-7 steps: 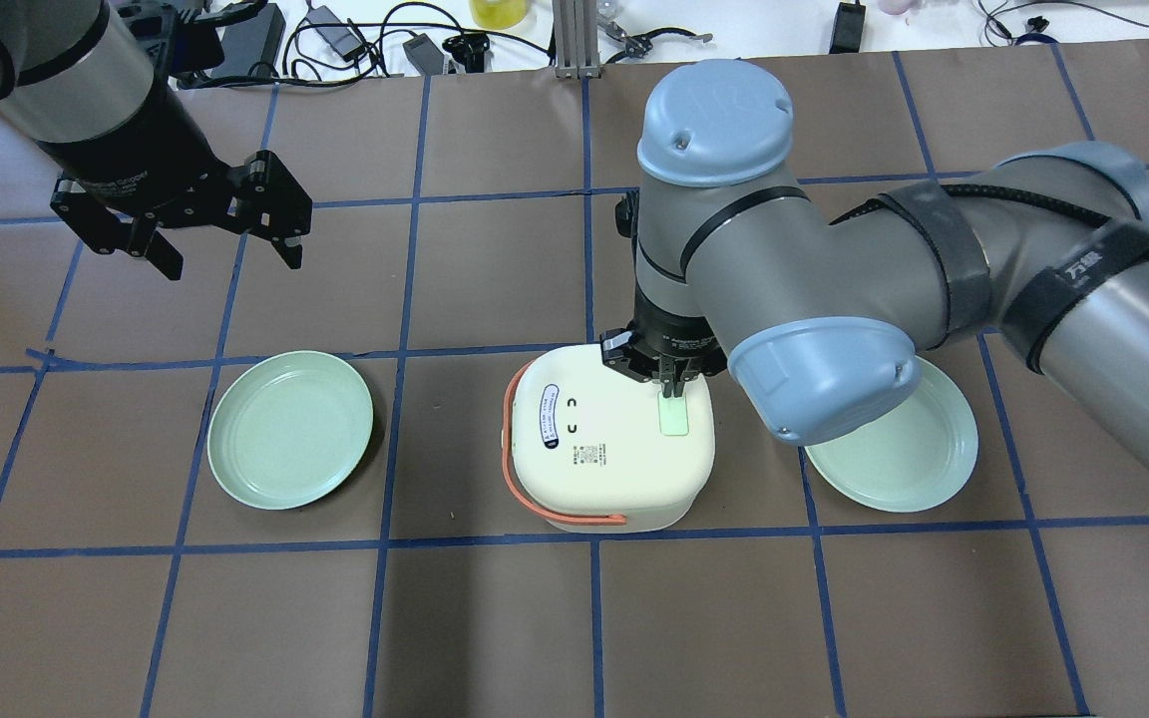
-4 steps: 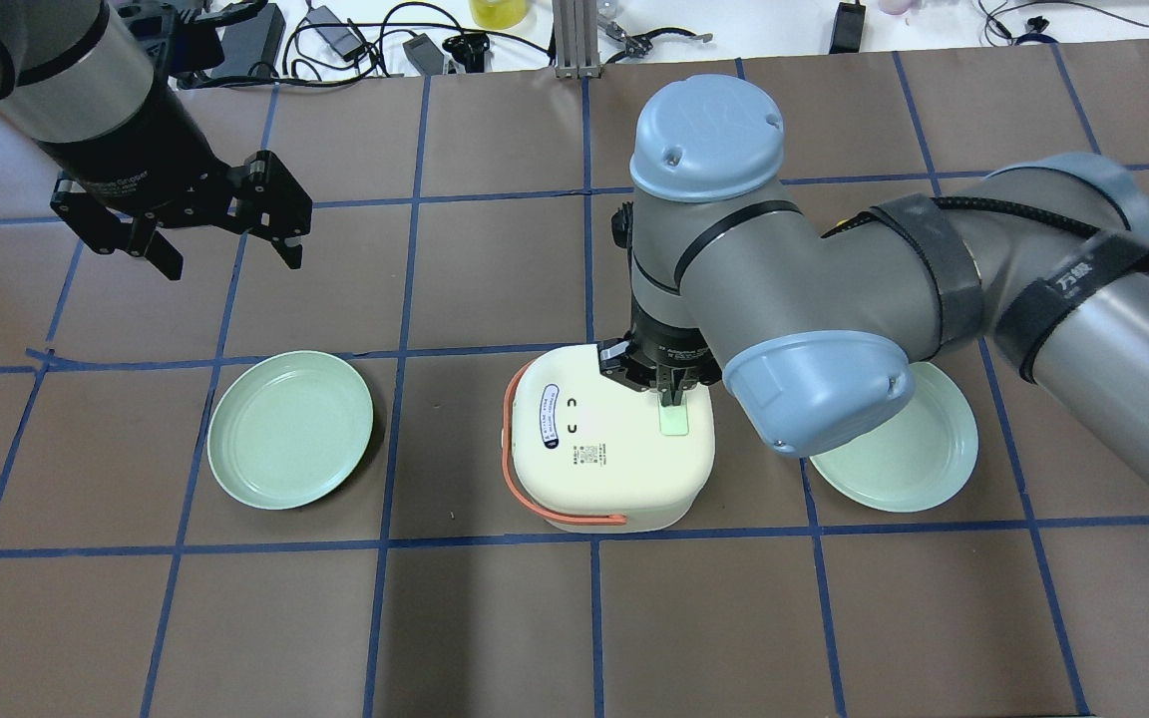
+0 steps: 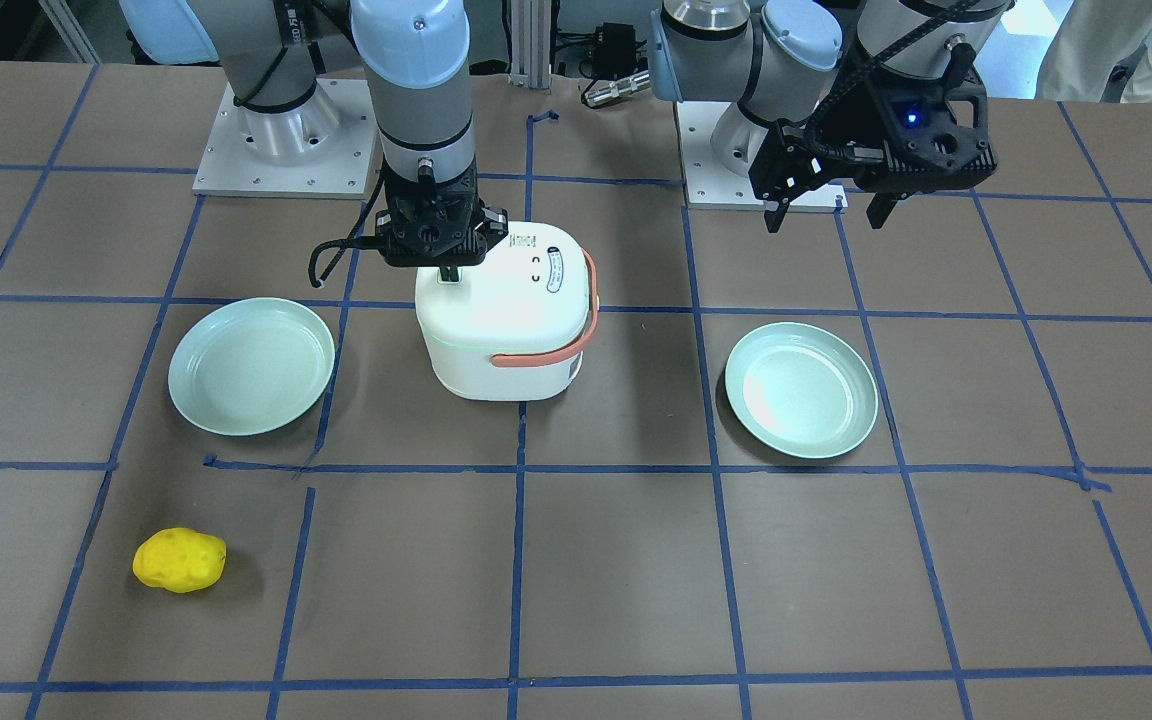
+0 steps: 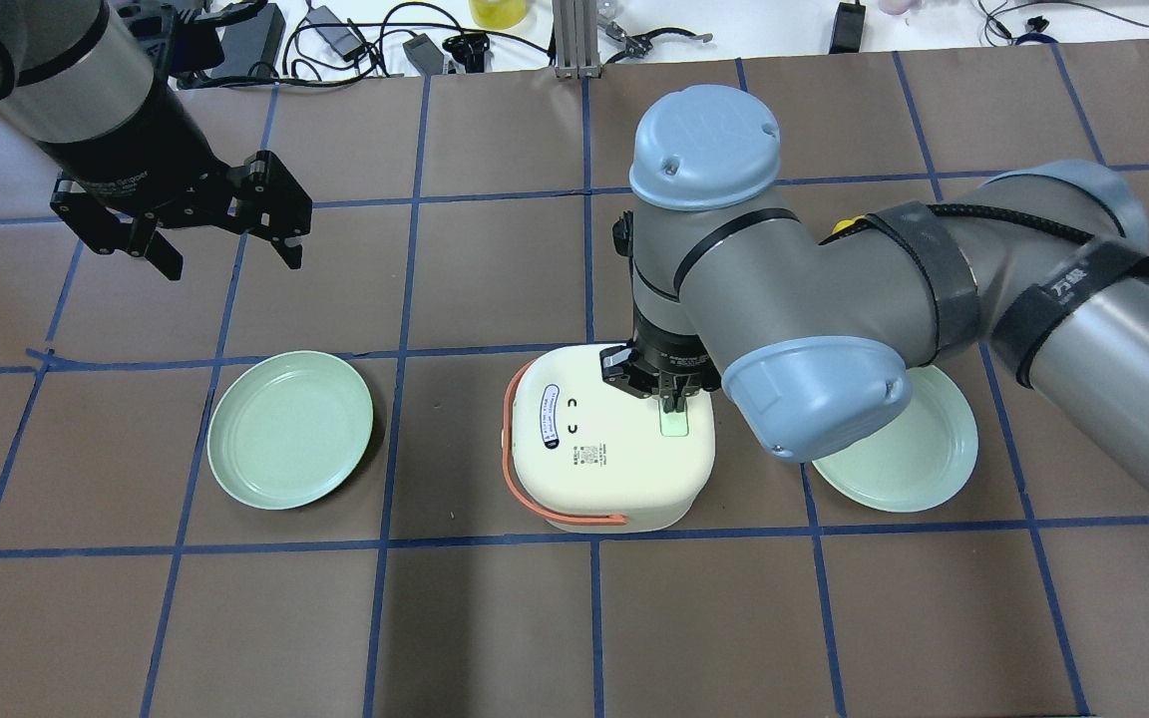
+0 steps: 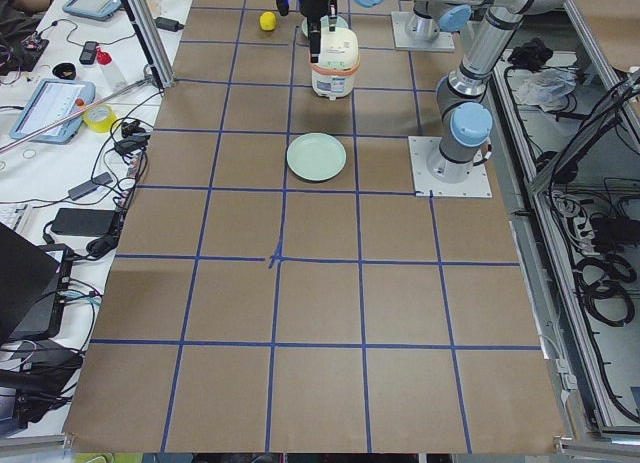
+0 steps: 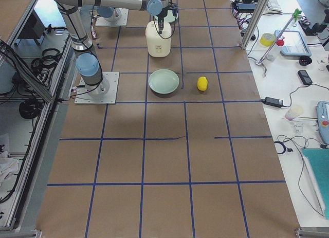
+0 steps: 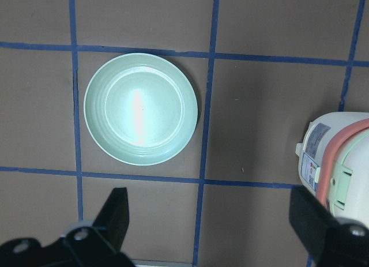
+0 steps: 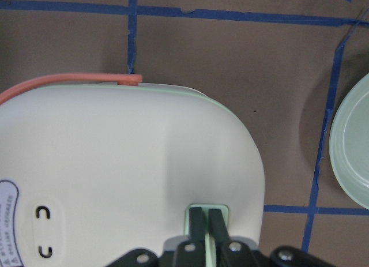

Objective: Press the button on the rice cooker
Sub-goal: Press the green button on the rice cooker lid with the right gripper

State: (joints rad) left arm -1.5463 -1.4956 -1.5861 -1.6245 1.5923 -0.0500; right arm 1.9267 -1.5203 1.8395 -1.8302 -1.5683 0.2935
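Note:
A cream rice cooker [image 4: 614, 449] with an orange handle [image 4: 510, 469] stands mid-table; it also shows in the front view [image 3: 496, 320] and the right wrist view [image 8: 127, 169]. A pale green button [image 4: 674, 423] sits on its lid. My right gripper [image 4: 675, 404] is shut, its fingertips [image 8: 206, 222] together and pressed down on the button [image 8: 199, 208]. My left gripper [image 4: 225, 257] is open and empty, high above the table's back left, away from the cooker [image 7: 337, 157].
One mint green plate [image 4: 290, 429] lies left of the cooker, another [image 4: 909, 449] lies right of it, partly under my right arm. A yellow lumpy object [image 3: 179, 560] lies beyond the right plate. Cables and gear crowd the far edge.
My right gripper has moved slightly along the lid and down onto the green button, its elbow shifting left. The left arm has not moved.

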